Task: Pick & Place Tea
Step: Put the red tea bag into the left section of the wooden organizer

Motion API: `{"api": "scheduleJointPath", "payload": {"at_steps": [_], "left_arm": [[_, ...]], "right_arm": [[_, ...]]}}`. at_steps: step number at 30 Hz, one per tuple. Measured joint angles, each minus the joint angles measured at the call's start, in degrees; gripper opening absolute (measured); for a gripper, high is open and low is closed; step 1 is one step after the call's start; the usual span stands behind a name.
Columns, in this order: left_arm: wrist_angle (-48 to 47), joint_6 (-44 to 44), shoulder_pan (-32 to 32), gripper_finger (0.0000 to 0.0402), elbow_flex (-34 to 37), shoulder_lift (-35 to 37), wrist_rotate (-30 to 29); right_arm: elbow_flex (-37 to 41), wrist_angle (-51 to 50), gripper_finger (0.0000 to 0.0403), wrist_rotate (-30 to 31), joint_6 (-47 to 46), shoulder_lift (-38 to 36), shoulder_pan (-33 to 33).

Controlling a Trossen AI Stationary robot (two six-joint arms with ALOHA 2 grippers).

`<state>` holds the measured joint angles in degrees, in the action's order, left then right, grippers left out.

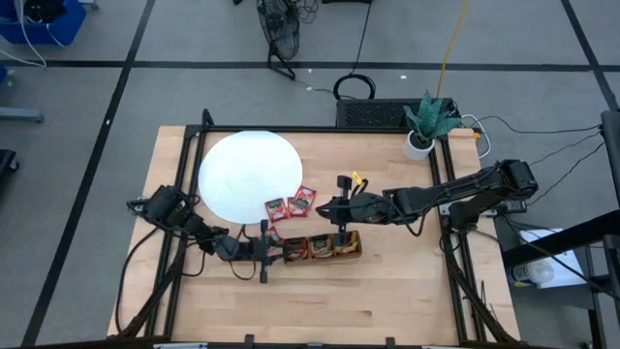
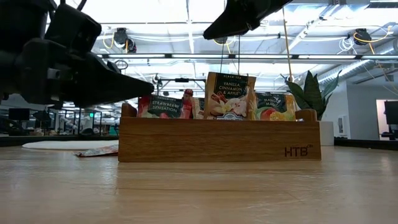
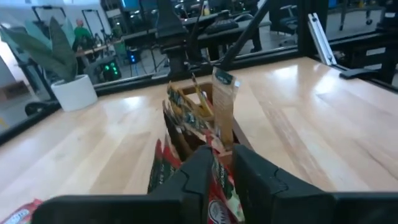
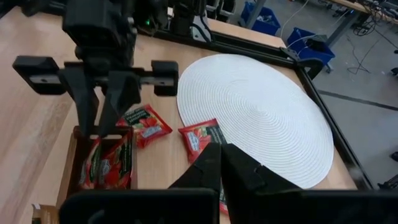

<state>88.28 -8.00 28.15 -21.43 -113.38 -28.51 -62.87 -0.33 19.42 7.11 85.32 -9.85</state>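
Left gripper (image 1: 274, 249), jaws slightly parted, stands over red sachets (image 4: 107, 163) upright in the long brown wooden tray's (image 2: 219, 140) left compartment near the bench's middle; right gripper (image 1: 329, 207), jaws closed, empty.

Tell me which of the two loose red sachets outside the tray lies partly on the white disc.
The red sachet nearer the right end effector: its corner overlaps the white disc. The other red sachet, beside the wooden tray, lies wholly on the table.
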Motion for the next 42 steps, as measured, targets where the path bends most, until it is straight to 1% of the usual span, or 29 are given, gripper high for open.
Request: {"api": "scheduleJointPath", "payload": {"at_steps": [4, 8, 11, 13, 15, 17, 19, 23, 26, 27, 29, 30, 32, 35, 38, 42], "left_arm": [[0.1, -2.7, 0.2, 0.0082, 0.0, 1.0, 0.0], [0.2, -5.8, 0.2, 0.0077, 0.1, 3.2, -0.1], [-0.3, -7.2, 0.2, 0.0072, 0.3, 5.5, -0.1], [-2.5, -7.1, 0.2, 0.0068, 0.3, 7.5, -0.3], [-7.7, -6.7, 0.2, 0.0065, 0.4, 10.3, -0.3], [-17.1, -5.7, 0.2, 0.0061, 0.4, 14.5, -0.1], [-31.3, -2.9, 0.3, 0.0056, 0.3, 20.2, -0.1], [-64.7, 8.6, 0.1, 0.0043, -3.2, 32.3, 0.0], [-86.0, 17.6, -0.1, 0.0033, -7.2, 38.5, -0.2], [-91.2, 21.4, -0.4, 0.0032, -8.3, 39.9, -0.7], [-97.1, 29.4, -2.1, 0.0036, -10.0, 41.4, -1.3], [-98.3, 32.6, -3.4, 0.004, -10.4, 41.7, -1.6], [-98.7, 36.3, -6.3, 0.0052, -10.5, 41.5, -1.3], [-96.8, 36.5, -10.1, 0.0069, -10.5, 39.6, 2.5], [-94.4, 32.8, -11.8, 0.0071, -10.5, 36.5, 6.7], [-88.9, 27.6, -11.8, 0.0055, -10.4, 30.9, 11.4]], "right_arm": [[0.0, -1.2, 0.0, 0.0, 0.0, 0.0, 0.0], [0.2, -1.7, 0.0, 0.0, -0.2, 0.0, 0.0], [2.3, -0.1, 0.0, 0.0, -0.2, 0.0, 0.0], [4.6, 1.4, 0.0, 0.0, -0.4, 0.0, 0.0], [7.0, 3.6, 0.0, 0.0, -0.4, 0.0, 0.0], [9.6, 6.2, 0.0, 0.0, -0.6, 0.0, -0.3], [12.1, 8.7, 0.0, 0.0, -1.1, 0.0, -0.8], [15.9, 15.6, 0.0, 0.0, 0.2, -0.1, -1.8], [17.9, 18.4, 0.0, 0.0, 1.9, -0.1, -2.0], [18.5, 19.1, 0.0, 0.0, 2.2, -0.1, -2.0], [19.5, 20.9, 0.0, 0.0, 2.9, -0.1, -1.9], [20.0, 21.9, 0.0, 0.0, 3.4, -0.1, -1.9], [20.7, 22.9, 0.0, 0.0, 4.1, -0.1, -1.9], [20.9, 22.9, 0.0, 0.0, 4.5, -0.1, -1.9], [20.9, 22.9, 0.0, 0.0, 4.6, -0.2, -1.9], [20.9, 22.8, 0.0, 0.0, 4.6, -0.2, -1.9]]}}
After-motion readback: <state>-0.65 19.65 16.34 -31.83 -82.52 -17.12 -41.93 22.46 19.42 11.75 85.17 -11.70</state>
